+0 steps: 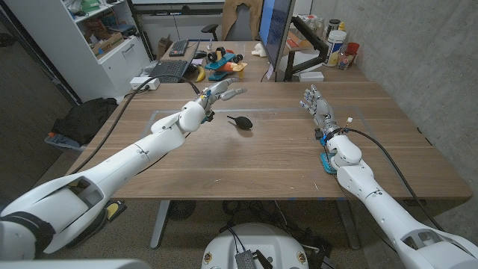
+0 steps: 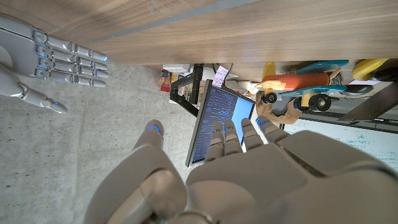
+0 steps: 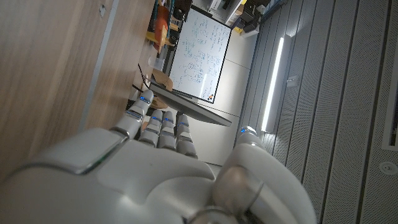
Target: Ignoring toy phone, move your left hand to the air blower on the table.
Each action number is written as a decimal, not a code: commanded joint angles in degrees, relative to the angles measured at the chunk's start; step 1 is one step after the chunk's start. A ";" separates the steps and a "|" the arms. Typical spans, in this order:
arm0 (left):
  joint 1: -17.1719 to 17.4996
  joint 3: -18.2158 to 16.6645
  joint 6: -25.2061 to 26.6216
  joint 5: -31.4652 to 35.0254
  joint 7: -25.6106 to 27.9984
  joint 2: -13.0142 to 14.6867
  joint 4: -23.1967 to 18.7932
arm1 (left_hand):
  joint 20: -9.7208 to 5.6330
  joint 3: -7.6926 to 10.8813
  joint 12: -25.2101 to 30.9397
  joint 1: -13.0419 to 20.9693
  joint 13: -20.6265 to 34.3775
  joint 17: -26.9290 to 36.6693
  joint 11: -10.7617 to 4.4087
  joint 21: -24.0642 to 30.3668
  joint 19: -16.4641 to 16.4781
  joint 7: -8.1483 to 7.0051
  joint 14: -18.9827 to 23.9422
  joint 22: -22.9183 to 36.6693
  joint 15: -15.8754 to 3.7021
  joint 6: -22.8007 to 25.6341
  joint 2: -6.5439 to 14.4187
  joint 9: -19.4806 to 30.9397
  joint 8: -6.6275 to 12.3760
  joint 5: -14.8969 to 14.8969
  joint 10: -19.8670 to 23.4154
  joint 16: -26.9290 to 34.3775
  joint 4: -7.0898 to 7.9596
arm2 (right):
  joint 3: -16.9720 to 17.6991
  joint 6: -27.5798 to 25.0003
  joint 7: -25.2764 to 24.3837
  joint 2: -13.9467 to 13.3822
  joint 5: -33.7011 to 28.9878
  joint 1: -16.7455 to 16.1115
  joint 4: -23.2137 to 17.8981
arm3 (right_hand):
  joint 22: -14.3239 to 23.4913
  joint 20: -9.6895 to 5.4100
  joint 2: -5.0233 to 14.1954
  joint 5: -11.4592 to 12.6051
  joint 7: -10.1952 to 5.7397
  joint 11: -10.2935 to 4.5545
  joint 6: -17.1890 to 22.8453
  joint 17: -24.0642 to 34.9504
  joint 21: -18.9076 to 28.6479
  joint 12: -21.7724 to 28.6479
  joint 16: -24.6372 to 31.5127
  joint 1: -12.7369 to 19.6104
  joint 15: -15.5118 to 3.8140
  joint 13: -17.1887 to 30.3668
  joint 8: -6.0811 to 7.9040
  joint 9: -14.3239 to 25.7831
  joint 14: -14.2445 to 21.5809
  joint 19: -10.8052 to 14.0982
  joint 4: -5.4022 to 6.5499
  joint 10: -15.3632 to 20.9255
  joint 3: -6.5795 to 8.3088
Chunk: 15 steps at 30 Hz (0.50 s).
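Air blower (image 1: 240, 122), a black rubbery teardrop bulb, lies on wood-grain table (image 1: 261, 161) near the empty, spread-fingered left hand (image 1: 218, 93).

One air blower (image 1: 240, 122), one toy phone (image 1: 326, 161) (blue), two hands (image 1: 218, 93) (image 1: 317, 103), one table (image 1: 269, 161)

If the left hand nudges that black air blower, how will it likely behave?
The air blower lies on its side with a rounded bulb, so it probably rolls or pivots. Small and apparently rubber, it is likely light and squashy. The left hand hovers open just beyond it.
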 commanded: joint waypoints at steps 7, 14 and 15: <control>-0.08 1.95 2.12 5.12 -1.00 0.43 -2.42 | 0.47 0.23 0.34 1.02 0.07 0.14 -0.06 -0.09 0.75 0.07 0.70 0.19 0.10 0.58 0.15 0.20 0.05 -0.36 0.66 0.45 -0.47 | -0.34 0.22 0.86 0.50 0.06 0.99 1.48 | 0.05 0.37 -0.13 0.18 -0.26 0.10 0.45 0.13 -0.03 0.02 0.37 -0.02 0.01 0.28 -0.20 0.08 0.34 0.06 -0.11 0.45 0.04; -0.20 2.88 2.94 7.43 -2.12 1.01 -3.20 | 0.83 0.20 0.97 1.20 0.14 0.18 -0.38 -0.17 1.04 -0.01 2.54 0.22 0.19 1.35 0.31 0.24 0.09 -0.40 2.79 0.87 -0.66 | -0.44 0.25 0.86 0.65 -0.07 1.33 1.64 | 0.06 0.41 -0.11 0.19 -0.31 0.07 0.41 0.14 -0.06 0.00 0.35 -0.12 0.03 0.29 -0.24 0.09 0.34 -0.03 -0.10 0.45 -0.01; -0.23 3.03 3.00 7.78 -2.23 1.04 -3.18 | 0.66 0.20 0.98 1.21 0.15 0.18 -0.50 -0.17 1.06 -0.20 2.60 0.22 0.01 1.46 0.32 0.24 0.12 -0.40 2.85 0.87 -0.67 | -0.46 0.23 0.87 0.64 -0.10 1.36 1.66 | 0.06 0.43 -0.12 0.19 -0.32 0.06 0.41 0.13 -0.06 0.00 0.36 -0.12 0.05 0.29 -0.24 0.09 0.37 -0.04 -0.10 0.45 -0.02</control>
